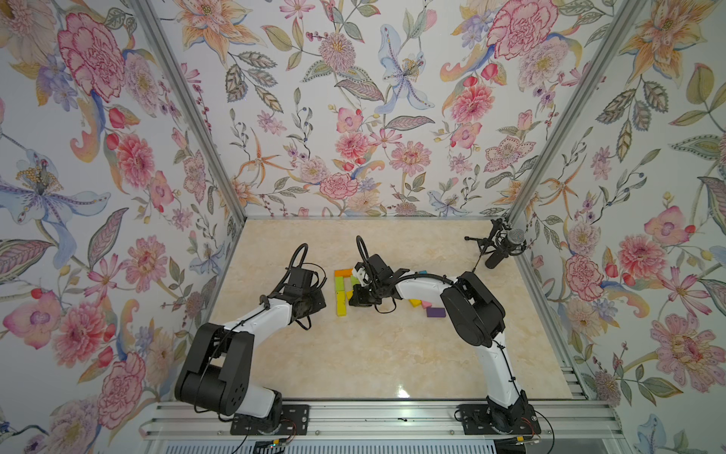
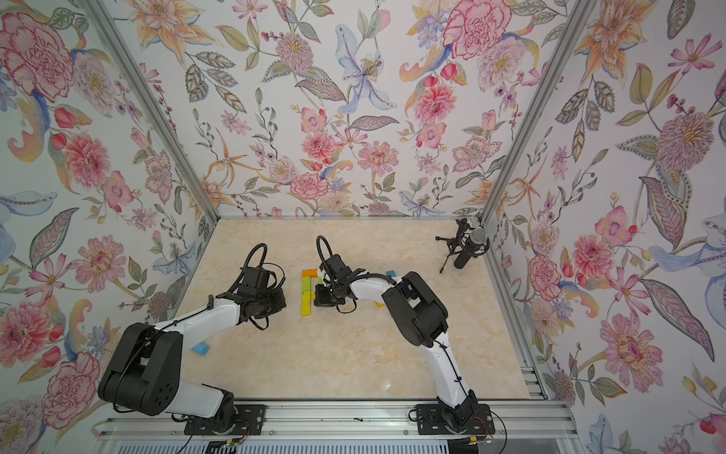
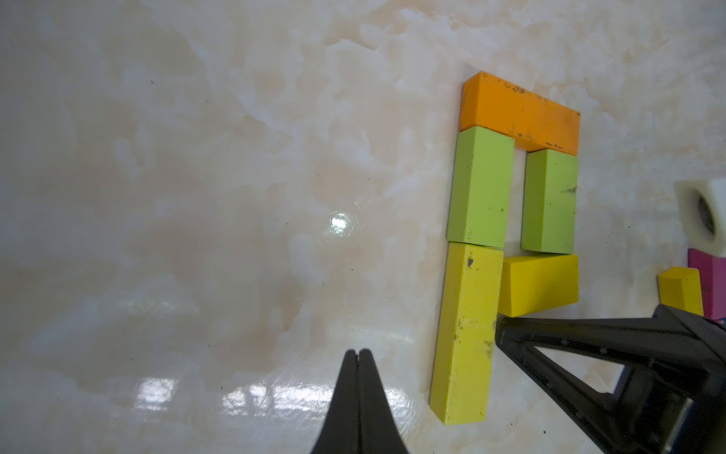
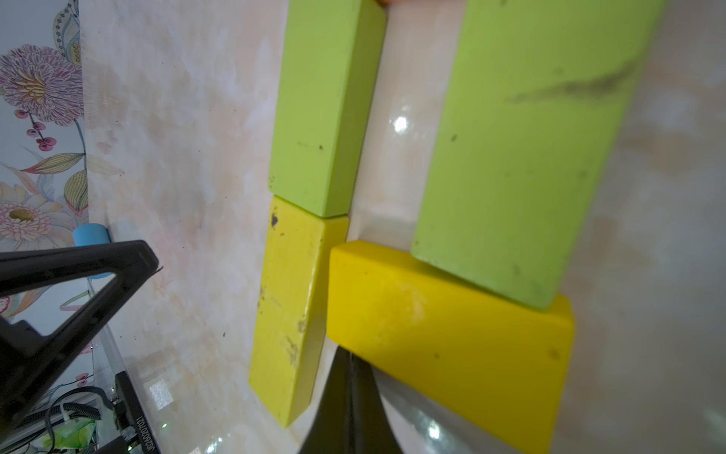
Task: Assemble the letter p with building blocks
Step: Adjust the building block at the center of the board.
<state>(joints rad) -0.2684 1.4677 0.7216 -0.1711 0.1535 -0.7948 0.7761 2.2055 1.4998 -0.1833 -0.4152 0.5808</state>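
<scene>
Closest in, a blue block (image 2: pixel 200 348) is lying alone by the L arm (image 2: pixel 196 314). Further in, a purple block (image 1: pixel 435 312), a pink block (image 3: pixel 709 283) and a small yellow block (image 3: pixel 681 291) are sitting together beside the R arm (image 1: pixel 416 289). The letter is lying mid-way up the table (image 3: pixel 196 196). A long yellow block (image 3: pixel 467 334) is forming the stem's near end, w/ the left green block (image 3: pixel 481 188) touching its far end. The left gripper (image 3: pixel 357 355), fingers pressed together & holding nothing, is pointing at bare tabletop just beside that stem. The right gripper (image 4: pixel 351 359) (also pinched tight, empty) is touching the near edge of the short yellow block (image 3: pixel 540 285). That block is lying slightly askew on the near side of the right green block (image 3: pixel 550 200). The orange block (image 3: pixel 518 114) is capping both greens at the far end. A mic (image 1: pixel 506 245) is standing in the far R corner.
</scene>
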